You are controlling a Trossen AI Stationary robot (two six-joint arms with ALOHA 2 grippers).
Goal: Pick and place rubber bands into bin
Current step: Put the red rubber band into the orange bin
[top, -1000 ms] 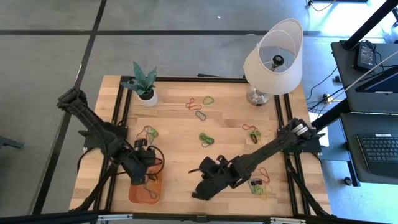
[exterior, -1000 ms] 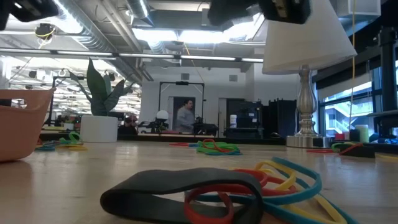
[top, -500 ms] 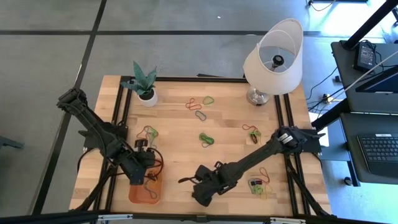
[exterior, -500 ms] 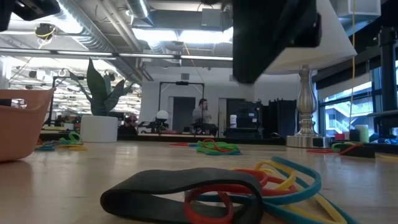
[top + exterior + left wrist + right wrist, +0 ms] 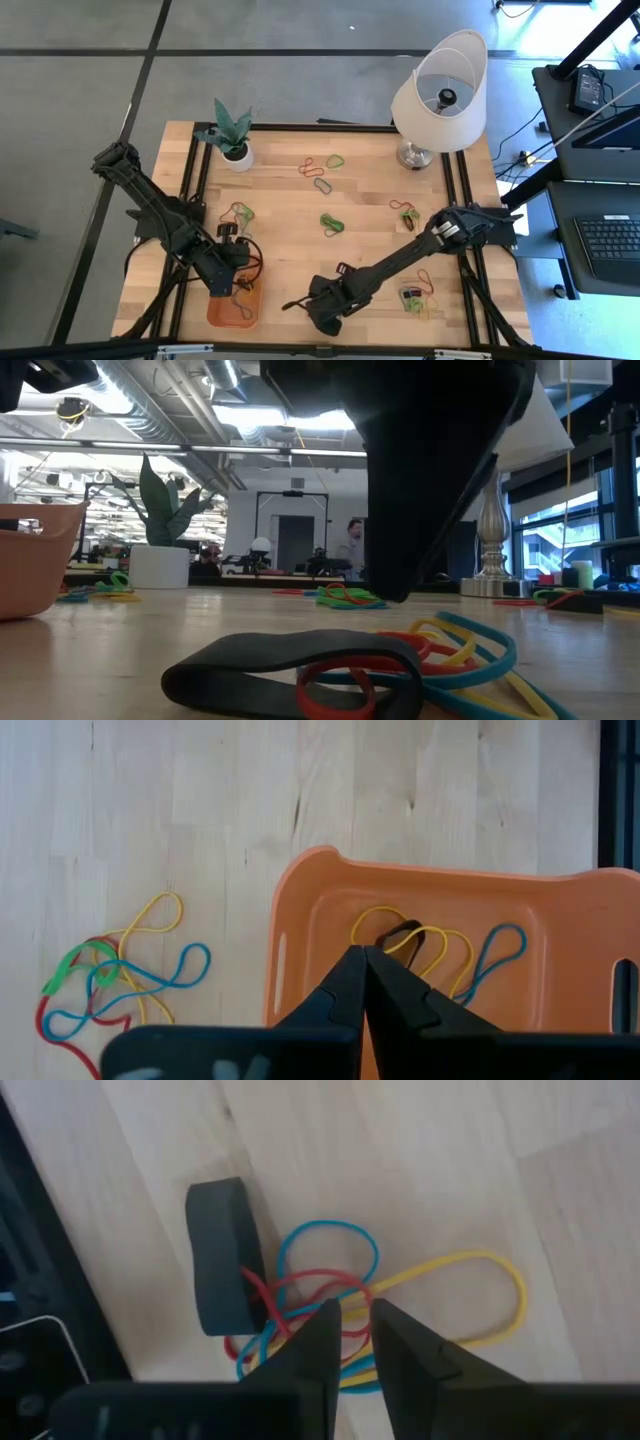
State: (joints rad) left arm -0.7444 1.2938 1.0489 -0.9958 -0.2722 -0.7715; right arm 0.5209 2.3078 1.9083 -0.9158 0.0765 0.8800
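The orange bin [image 5: 228, 308] sits at the table's near left corner and holds yellow, dark and blue rubber bands [image 5: 440, 945]. My left gripper [image 5: 365, 955] hangs shut above the bin's floor, well above these bands. At the near edge lies a tangle of red, blue and yellow bands [image 5: 340, 1290] beside a broad dark band [image 5: 218, 1255]. My right gripper [image 5: 355, 1330] points down over this tangle, its fingers a narrow gap apart. In the low view it [image 5: 400, 585] hangs clear above the tangle [image 5: 400, 655].
More band clusters lie about the tabletop [image 5: 240, 212] [image 5: 352, 223] [image 5: 320, 165] [image 5: 405, 212], with another by a small dark block [image 5: 414, 298] near the right. A white plant pot [image 5: 237, 155] and a lamp [image 5: 440, 95] stand at the far edge.
My right gripper has come down toward the table's near edge and a little to the left, turning as it went, and now hangs low over the band tangle. My left gripper has kept still over the bin.
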